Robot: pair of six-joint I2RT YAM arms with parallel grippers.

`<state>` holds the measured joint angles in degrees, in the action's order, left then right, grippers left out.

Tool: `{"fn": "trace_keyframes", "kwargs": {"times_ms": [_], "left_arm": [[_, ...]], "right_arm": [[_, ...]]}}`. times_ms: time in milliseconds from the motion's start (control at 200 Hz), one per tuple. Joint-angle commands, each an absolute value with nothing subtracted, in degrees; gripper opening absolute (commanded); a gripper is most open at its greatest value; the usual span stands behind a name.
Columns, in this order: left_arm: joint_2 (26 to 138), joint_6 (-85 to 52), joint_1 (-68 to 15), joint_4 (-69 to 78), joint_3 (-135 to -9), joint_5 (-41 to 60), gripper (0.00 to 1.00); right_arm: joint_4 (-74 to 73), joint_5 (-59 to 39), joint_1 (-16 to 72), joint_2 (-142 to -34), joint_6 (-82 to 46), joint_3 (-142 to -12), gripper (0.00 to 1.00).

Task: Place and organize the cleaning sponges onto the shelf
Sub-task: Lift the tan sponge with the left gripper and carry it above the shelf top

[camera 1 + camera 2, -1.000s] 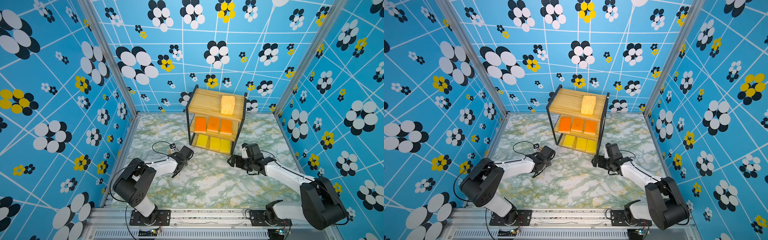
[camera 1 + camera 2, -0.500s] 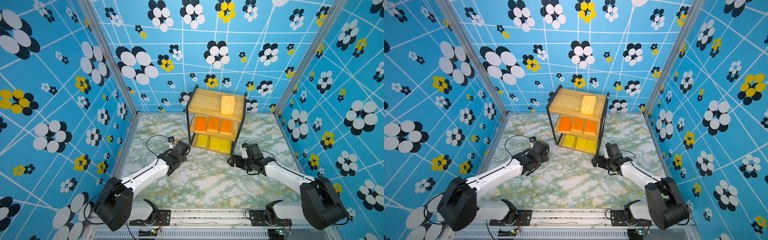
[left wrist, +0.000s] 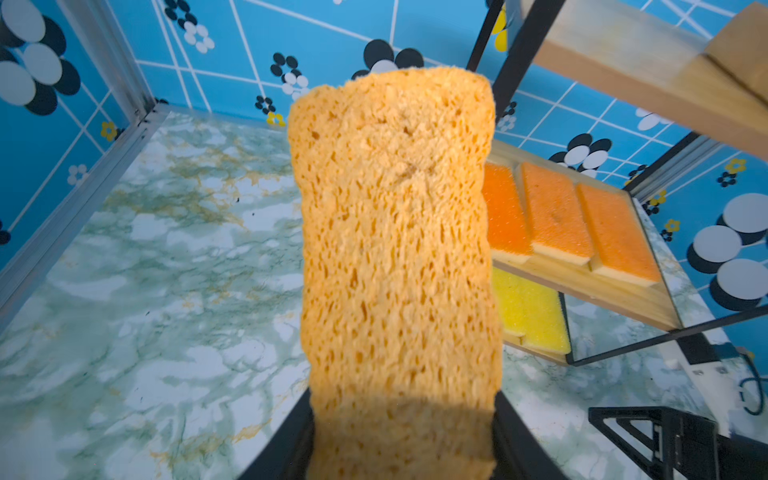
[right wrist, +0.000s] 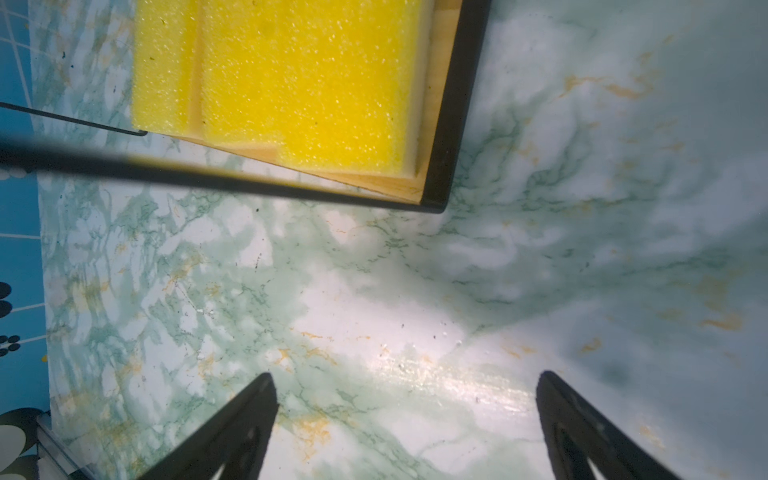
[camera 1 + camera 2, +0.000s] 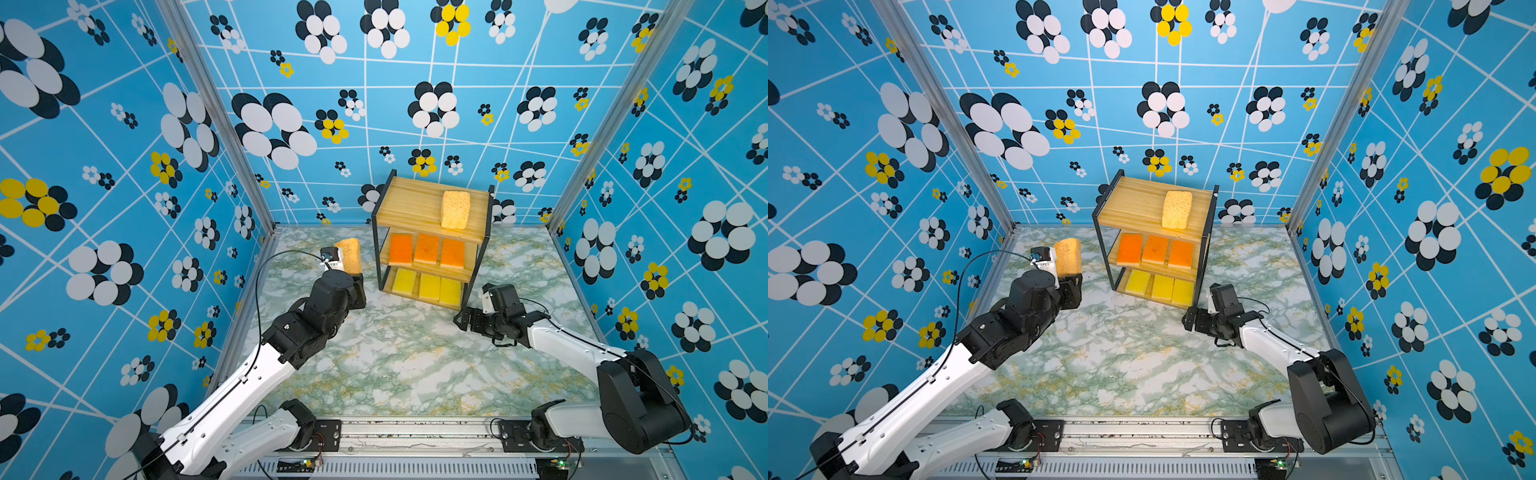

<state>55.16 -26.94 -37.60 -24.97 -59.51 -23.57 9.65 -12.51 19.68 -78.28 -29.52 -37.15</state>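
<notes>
In both top views the left gripper (image 5: 353, 277) (image 5: 1070, 279) is raised off the surface (image 5: 415, 365). It is left of the shelf (image 5: 411, 203) (image 5: 1133, 203) and apart from it, gripping the lower end of a tan sponge (image 5: 349, 254) (image 5: 1068, 255) that stands upright above it. From there the wrist hides the jaws. The left wrist view shows them: dark fingers (image 3: 291, 436) press on either side of the sponge (image 3: 395, 249). The porous block fills the middle of that view.

Only the top views show the whole shelf. A top sponge (image 5: 455, 209) (image 5: 1177, 209), also tan, lies on the upper board toward its right end. Three orange sponges (image 5: 427, 248) (image 5: 1155, 249) sit side by side on the middle board, and three yellow sponges (image 5: 429, 286) (image 5: 1163, 286) on the bottom one. The left wrist view looks under the top board and catches the orange sponges (image 3: 557, 216) and part of the yellow sponges (image 3: 528, 307).

The right gripper (image 5: 463, 321) (image 5: 1190, 320) is low over the surface, just in front of the shelf's front right corner. Its opening is hard to read from above. In the right wrist view the right gripper (image 4: 407, 399) has its fingers (image 4: 249, 415) spread wide with only bare surface between them. Whether they touch the surface cannot be told. Beyond them are the black frame of the shelf (image 4: 453, 104) and the yellow sponges (image 4: 299, 83).
</notes>
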Motion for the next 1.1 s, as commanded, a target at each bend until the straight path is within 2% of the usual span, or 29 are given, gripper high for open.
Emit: {"fn": "trace_keyframes", "kwargs": {"times_ms": [0, 500, 700, 1095], "left_arm": [[54.9, -19.3, -38.0, -20.8, -63.1, -21.1, 0.35], [69.3, -8.6, -39.8, -19.8, -86.0, -11.3, 0.35], [75.1, -4.6, -42.9, -18.2, -91.8, -12.6, 0.36], [86.1, -0.7, -43.7, -19.8, -101.2, -17.0, 0.37]], "right_arm": [[10.4, -12.3, 19.3, -78.0, -29.2, -38.2, 0.99], [10.8, -11.2, 19.3, -75.0, -29.2, -36.4, 0.99], [11.1, -10.6, 19.3, -73.5, -29.3, -35.4, 0.99], [9.8, -10.2, 19.3, -70.3, -30.9, -31.5, 0.99]]}}
